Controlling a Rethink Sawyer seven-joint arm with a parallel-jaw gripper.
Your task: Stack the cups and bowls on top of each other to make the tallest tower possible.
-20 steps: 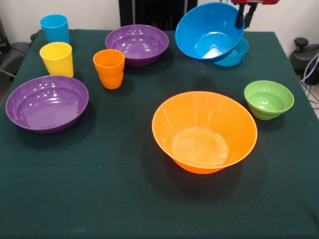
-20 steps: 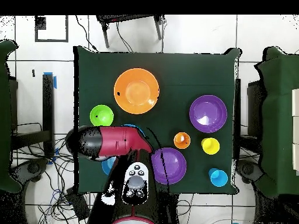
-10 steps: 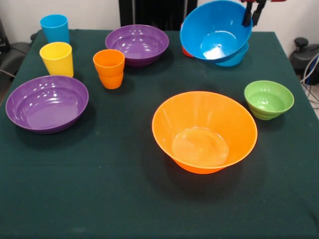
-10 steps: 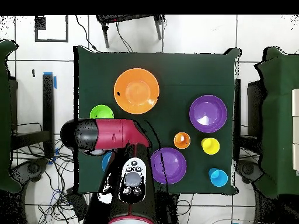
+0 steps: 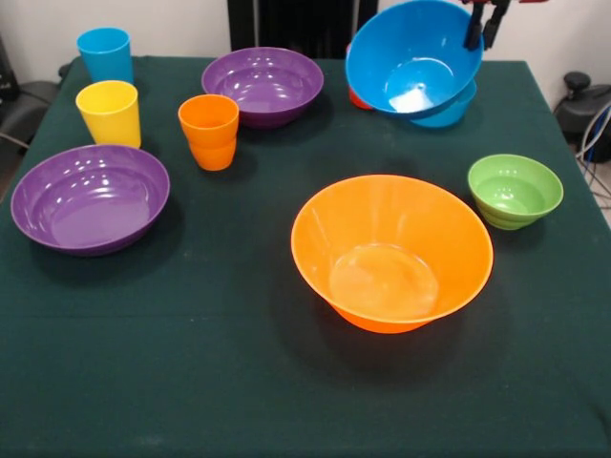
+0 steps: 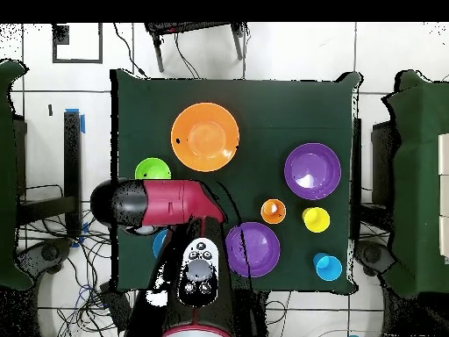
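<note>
- So the gripper [image 5: 485, 27] is up at the far right corner of the dark green cloth-covered table [image 5: 239, 382], and its two dark fingers [image 5: 473, 33] look clamped over the rim of the deep glossy blue plastic bowl [image 5: 412, 59]. I'd call that a firm pinch on the rim.
- That blue bowl hangs tilted, mouth tipped toward the camera, clear of the cloth.
- Right under and behind it sits the translucent light blue plastic bowl [image 5: 456, 107]. A sliver of red-orange [image 5: 355, 97], probably the red-orange cup, peeks out at its left.
- The relation that matters: the big orange plastic bowl [image 5: 391, 250], my guess for the tower base, sits empty near the table centre, toward the camera and a bit left of the held bowl in the front view.
- In the overhead view the arm [image 6: 162, 204] covers the held bowl, and the orange bowl lies up and to the right of it.
- Nothing's stacked yet as far as I can see, so the carry probably has to level the bowl out before it drops in.
</note>
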